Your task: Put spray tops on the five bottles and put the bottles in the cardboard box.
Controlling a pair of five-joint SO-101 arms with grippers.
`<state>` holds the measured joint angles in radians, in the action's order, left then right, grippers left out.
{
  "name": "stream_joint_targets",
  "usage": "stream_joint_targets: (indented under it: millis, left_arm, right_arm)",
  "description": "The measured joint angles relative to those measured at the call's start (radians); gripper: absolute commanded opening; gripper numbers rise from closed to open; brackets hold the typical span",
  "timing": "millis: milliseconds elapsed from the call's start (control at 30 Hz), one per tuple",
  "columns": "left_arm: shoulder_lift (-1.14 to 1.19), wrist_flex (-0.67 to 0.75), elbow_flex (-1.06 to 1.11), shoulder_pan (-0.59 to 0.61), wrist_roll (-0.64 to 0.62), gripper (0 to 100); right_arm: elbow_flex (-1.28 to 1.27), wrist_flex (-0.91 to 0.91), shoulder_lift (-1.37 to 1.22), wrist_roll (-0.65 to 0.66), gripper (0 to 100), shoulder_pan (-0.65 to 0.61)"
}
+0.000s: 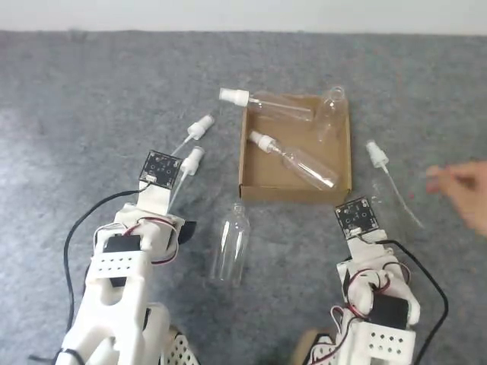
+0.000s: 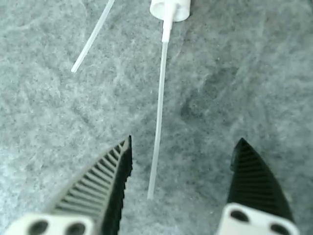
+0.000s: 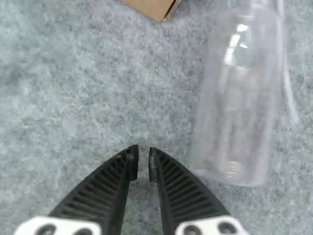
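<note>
Grey carpet; left claw spread around spray top, right claw pressed together

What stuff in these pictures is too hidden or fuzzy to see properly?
Right wrist view: the clear bottle has its neck cut off by the picture's edge, so whether it wears a top is unclear.
Left wrist view: the spray top has its head cut off by the edge.
High view: a person's hand is blurred and cut off by the edge.

Tabletop: grey, mottled, felt-like covering across the whole surface
Wall: pale strip behind the far edge
</note>
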<state>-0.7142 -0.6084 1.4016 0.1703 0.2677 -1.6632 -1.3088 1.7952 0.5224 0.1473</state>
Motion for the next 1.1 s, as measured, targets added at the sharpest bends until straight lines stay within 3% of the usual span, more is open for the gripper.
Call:
stream_joint_targets:
  millis: [1100]
  left_arm:
    - [0.0, 0.0, 0.0, -0.014, 0.0, 31]
  right_arm:
    - [0.0, 0.0, 0.0, 0.0, 0.6, 0.002]
